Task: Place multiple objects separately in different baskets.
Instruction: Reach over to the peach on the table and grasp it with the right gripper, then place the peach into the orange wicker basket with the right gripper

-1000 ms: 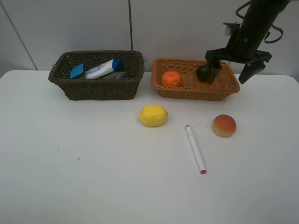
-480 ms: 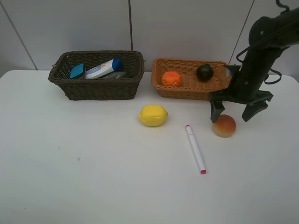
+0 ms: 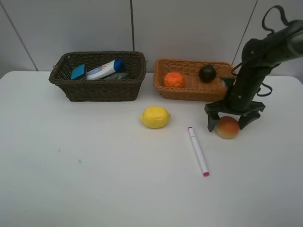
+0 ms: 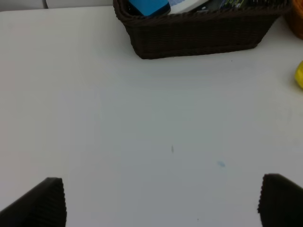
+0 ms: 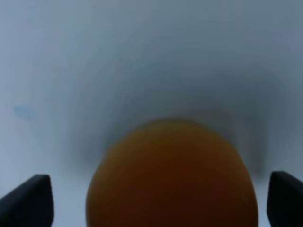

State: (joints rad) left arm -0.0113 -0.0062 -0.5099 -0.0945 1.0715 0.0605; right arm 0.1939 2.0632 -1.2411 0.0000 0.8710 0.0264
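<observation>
The peach (image 3: 227, 127) lies on the white table, and my right gripper (image 3: 229, 123) is open with one finger on each side of it; the right wrist view shows the peach (image 5: 173, 175) close up between the fingertips. The light orange-tan basket (image 3: 189, 92) holds the orange (image 3: 173, 79) and the dark green mangosteen (image 3: 207, 73). The dark brown basket (image 3: 99, 90) holds the blue-capped tube (image 3: 105, 69), the eraser block (image 3: 78, 72) and a dark object beside them. The lemon (image 3: 155, 117) and the pink-tipped marker (image 3: 198, 151) lie on the table. My left gripper (image 4: 161, 203) is open and empty over bare table.
The dark brown basket (image 4: 199, 33) and the lemon's edge (image 4: 299, 75) show in the left wrist view. A grey panelled wall stands behind the baskets. The table's front half is bare white surface.
My right gripper left the mangosteen in the tan basket, swung down out of it and lowered around the peach. The left arm has not moved.
</observation>
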